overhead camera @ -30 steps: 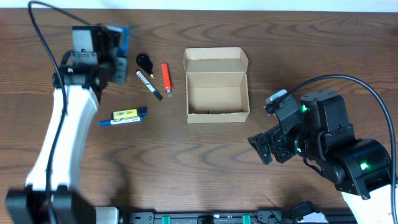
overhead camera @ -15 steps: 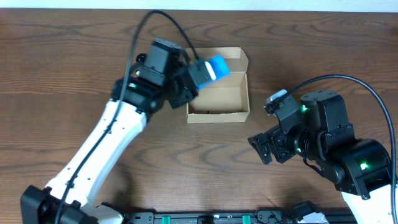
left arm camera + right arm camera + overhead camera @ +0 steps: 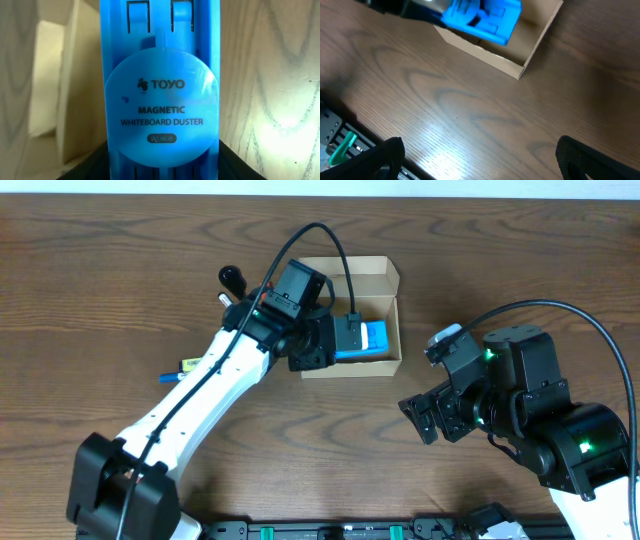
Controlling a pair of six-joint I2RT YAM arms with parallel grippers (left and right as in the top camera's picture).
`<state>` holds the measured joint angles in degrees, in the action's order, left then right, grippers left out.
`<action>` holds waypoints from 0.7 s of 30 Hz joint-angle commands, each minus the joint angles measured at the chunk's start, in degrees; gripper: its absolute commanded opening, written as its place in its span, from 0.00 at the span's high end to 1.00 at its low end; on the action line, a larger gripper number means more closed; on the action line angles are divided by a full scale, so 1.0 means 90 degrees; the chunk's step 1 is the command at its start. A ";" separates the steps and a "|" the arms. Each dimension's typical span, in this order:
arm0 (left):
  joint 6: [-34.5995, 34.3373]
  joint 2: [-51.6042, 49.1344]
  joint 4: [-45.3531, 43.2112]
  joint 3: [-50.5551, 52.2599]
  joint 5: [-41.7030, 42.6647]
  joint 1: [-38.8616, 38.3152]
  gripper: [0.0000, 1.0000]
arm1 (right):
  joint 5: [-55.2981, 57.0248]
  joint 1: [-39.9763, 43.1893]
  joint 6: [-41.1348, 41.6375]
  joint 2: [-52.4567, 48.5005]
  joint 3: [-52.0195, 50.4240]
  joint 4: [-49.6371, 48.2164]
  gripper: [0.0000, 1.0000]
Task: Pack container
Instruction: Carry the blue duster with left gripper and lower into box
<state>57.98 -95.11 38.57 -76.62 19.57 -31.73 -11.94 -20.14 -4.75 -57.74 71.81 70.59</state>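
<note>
Overhead view: the container (image 3: 345, 277), lid flap folded back, sits at the rear centre of the tabletop (image 3: 300, 440). The left pincer (image 3: 355, 337) is clamped on a blue whiteboard duster (image 3: 373, 338) at the container's right end. The right pincer (image 3: 418, 420) is spread wide and empty, well apart from the container.

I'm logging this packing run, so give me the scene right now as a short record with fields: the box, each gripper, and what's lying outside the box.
container: cardboard box, flap lid open, mid-table
left gripper: shut on blue whiteboard duster, held over the box's interior
right gripper: open, empty, to the right of the box
outside the box: black bulb-shaped item; blue pen, mostly hidden by the left arm
</note>
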 commanded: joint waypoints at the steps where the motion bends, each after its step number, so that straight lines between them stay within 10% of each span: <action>1: 0.0520 -0.0180 -0.0007 -0.0024 0.0287 0.0005 0.94 | 0.0017 0.0039 0.0070 -0.0015 0.0019 -0.0010 0.01; 21: 0.0874 -0.1069 -0.0648 -0.0024 -0.0194 0.0107 0.94 | 0.0017 0.0039 0.0070 -0.0015 0.0019 -0.0012 0.01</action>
<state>64.82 -103.04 32.77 -76.62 18.35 -31.11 -11.94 -20.14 -4.78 -57.74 71.81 70.59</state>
